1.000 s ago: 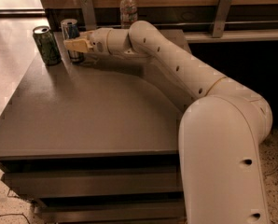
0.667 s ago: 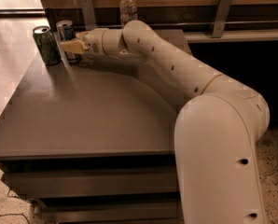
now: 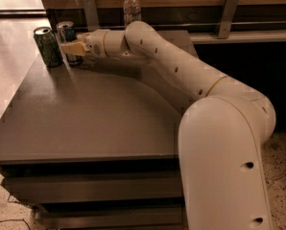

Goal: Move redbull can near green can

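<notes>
The redbull can [image 3: 66, 34], slim and silver with blue panels, stands upright near the table's far left corner. The green can [image 3: 47, 46] stands upright just to its left, a small gap between them. My gripper [image 3: 72, 48] reaches in from the right, with its yellowish fingers [image 3: 74, 47] at the redbull can's lower half, covering that part of the can. The arm stretches across the table from the lower right.
A clear plastic bottle [image 3: 131, 7] stands at the back of the dark table [image 3: 95, 114]. A wooden wall with metal brackets [image 3: 228, 14] runs behind. The table's left edge lies close beside the green can.
The gripper and the redbull can have shifted slightly left, closer to the green can. The green can has not moved.
</notes>
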Available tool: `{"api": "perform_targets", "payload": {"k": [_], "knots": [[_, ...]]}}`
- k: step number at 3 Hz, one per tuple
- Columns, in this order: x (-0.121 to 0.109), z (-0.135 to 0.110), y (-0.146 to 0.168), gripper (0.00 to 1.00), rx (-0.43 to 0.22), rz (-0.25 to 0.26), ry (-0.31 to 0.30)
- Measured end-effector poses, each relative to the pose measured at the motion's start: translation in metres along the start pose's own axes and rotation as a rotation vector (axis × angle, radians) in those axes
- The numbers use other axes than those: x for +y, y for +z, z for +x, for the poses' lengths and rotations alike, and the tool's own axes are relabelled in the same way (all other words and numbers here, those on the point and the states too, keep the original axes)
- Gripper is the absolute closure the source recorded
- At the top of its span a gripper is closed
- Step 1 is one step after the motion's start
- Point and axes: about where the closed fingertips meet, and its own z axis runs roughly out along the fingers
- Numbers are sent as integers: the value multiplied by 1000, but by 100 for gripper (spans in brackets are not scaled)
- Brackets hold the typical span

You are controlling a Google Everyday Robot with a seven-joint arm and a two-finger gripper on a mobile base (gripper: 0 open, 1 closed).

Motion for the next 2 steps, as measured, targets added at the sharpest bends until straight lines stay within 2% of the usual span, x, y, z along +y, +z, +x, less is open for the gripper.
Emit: {"api": "perform_targets", "payload": {"k": [2], "knots": [[4,1,5,13,0,-9,1]]}}
